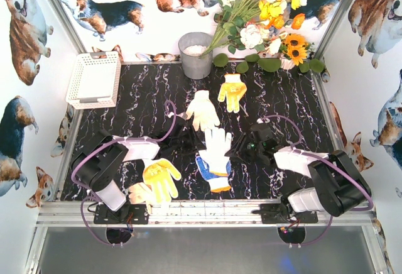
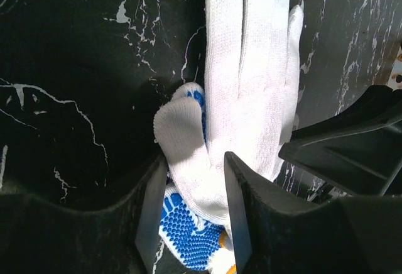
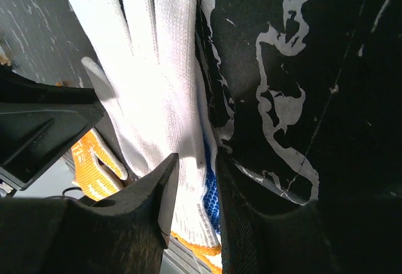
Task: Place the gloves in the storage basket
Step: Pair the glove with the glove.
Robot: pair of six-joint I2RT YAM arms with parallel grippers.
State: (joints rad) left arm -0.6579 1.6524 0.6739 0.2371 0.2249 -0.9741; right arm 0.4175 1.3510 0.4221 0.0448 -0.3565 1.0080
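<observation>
Because my left and right jaws both straddle the white glove (image 1: 217,143) at mid-tabletop (image 1: 144,104), whether they grip I cannot tell. Faults: the blue-dotted glove (image 1: 211,172) beneath snags along, or fabric slips short of the storage basket (image 1: 74,82), far left.

Nothing readable here as far as I can tell, no labels, brand names or numbers anywhere. The white glove (image 2: 251,79) is plain knit and the blue-dotted glove (image 2: 188,236) under it only has grip dots. The storage basket (image 1: 93,102), off to the left of the grey bucket (image 1: 196,60), shows bare lattice, and the bucket itself looks unmarked too.
</observation>
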